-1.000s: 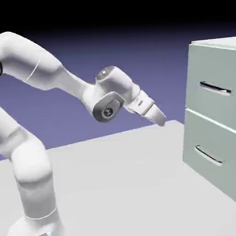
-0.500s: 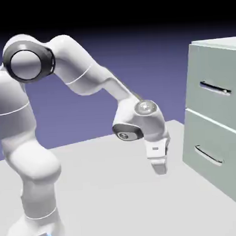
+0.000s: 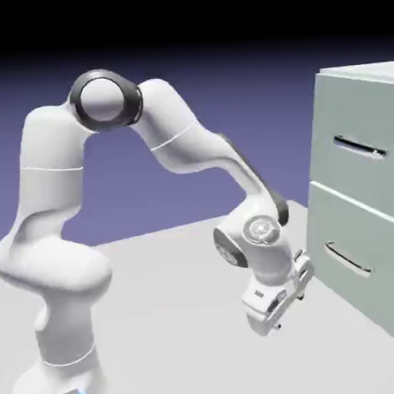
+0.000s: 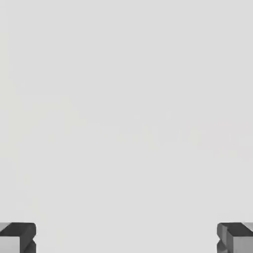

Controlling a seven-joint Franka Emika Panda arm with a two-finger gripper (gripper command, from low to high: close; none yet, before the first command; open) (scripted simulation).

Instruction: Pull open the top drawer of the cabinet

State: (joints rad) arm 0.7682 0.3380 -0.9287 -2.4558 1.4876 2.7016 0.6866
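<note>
Both drawers of the cabinet (image 3: 359, 200) sit shut; the gripper (image 3: 281, 314), fingers spread apart and empty, hangs near its lower front.

Plain pale grey surface (image 4: 126, 108) fills the view above two widely spread fingertips (image 4: 18, 236).

A pale grey table (image 3: 174, 315) fills the lower part of the exterior view. Behind its far edge rises a plain blue-violet backdrop (image 3: 227, 93), darkening to black higher up.

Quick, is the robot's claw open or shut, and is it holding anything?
Gripper: open, holding nothing; its fingertips stand wide apart over bare table.
</note>
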